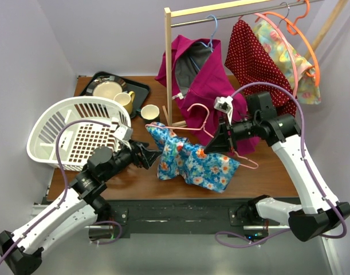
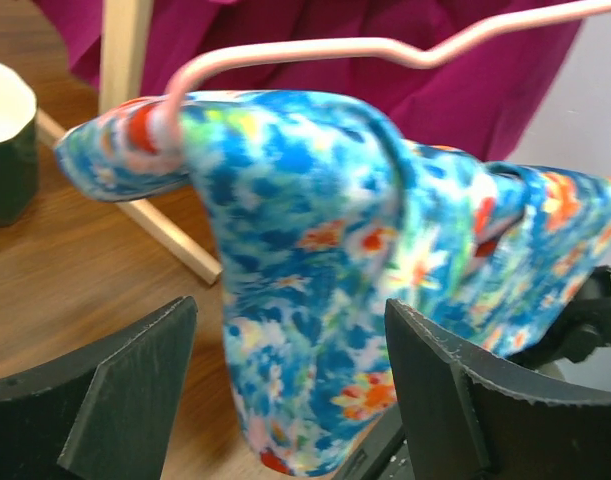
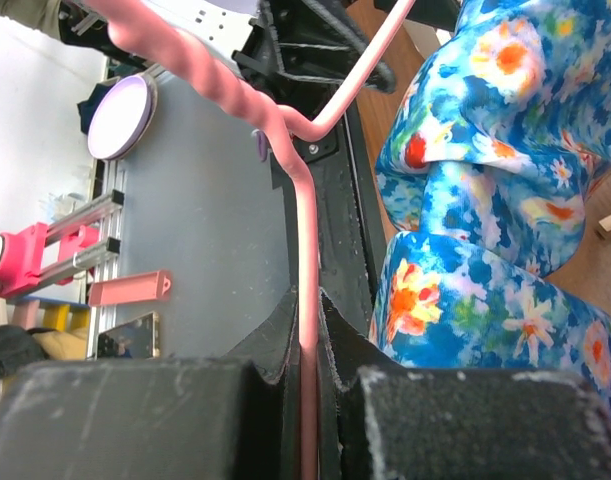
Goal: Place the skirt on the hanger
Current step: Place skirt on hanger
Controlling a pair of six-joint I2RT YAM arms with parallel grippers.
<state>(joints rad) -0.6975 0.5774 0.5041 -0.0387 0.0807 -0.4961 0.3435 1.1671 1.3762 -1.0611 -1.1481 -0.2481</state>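
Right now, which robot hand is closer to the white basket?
Left. The left gripper is open beside the white basket, by the floral skirt. The right gripper is farther, across the skirt, shut on the pink hanger.

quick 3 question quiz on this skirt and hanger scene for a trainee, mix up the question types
1. True or false: the right gripper is shut on the pink hanger.
2. Pick one: the left gripper is A) open, with the floral skirt just ahead of it; B) shut on the skirt; C) shut on a cup.
3. Fill in: in the top view, the white basket sits at the ____ end of the table.

Key: 1 true; 2 A; 3 left.
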